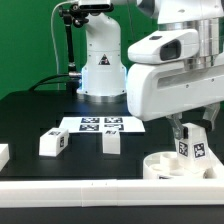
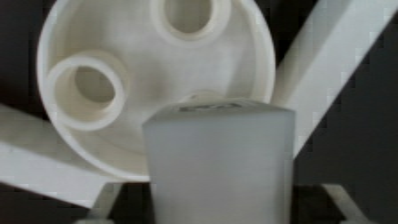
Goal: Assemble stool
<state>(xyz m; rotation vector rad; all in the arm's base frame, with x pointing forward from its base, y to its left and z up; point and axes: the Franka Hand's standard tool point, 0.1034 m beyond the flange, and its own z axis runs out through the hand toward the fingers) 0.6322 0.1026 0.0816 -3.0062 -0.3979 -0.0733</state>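
Exterior view: the claw (image 1: 188, 136) is clamped on an upright stool leg (image 1: 190, 150) over the round seat (image 1: 155, 166), near right. A second leg (image 1: 54, 143) and third leg (image 1: 111, 142) lie left, near the marker board (image 1: 100, 124).

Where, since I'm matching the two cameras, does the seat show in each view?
Exterior view: seat on the table, at the exterior view's lower right, below the end effector.
Wrist view: seat fills the background behind the leg, two holes showing.
Shared landmark: the leg gripped in the end effector.
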